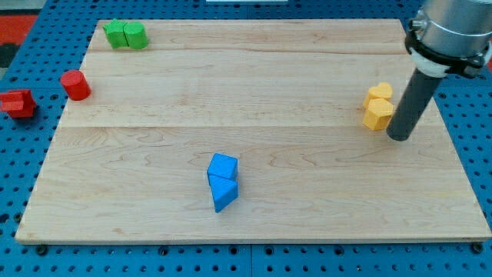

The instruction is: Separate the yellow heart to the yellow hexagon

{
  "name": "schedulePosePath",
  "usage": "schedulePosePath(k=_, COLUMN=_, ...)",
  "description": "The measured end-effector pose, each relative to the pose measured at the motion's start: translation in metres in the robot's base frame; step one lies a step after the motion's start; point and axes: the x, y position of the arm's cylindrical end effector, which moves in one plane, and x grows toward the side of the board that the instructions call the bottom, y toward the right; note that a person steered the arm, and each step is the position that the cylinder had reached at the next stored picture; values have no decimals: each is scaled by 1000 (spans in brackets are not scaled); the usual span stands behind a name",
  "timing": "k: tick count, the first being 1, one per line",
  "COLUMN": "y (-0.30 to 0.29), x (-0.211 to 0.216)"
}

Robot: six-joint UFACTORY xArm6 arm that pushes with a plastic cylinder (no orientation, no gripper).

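Observation:
Two yellow blocks sit touching at the view's right on the wooden board (154,177). The upper one (379,93) looks like the yellow heart and the lower one (378,114) like the yellow hexagon, though the shapes are hard to make out. My tip (399,138) stands just to the right of the lower yellow block, a little below it, very close to it or touching it. The dark rod rises from there to the view's top right.
Two blue blocks (223,181) touch at the bottom middle. Two green blocks (126,35) touch at the top left corner. A red block (75,85) sits at the board's left edge; another red block (17,103) lies off the board.

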Motion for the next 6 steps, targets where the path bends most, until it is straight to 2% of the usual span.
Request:
schedulePosePath(k=1, y=38, x=-25)
schedulePosePath(k=2, y=41, x=-57)
schedulePosePath(k=4, y=-14, x=-54)
schedulePosePath(k=6, y=-9, x=-3)
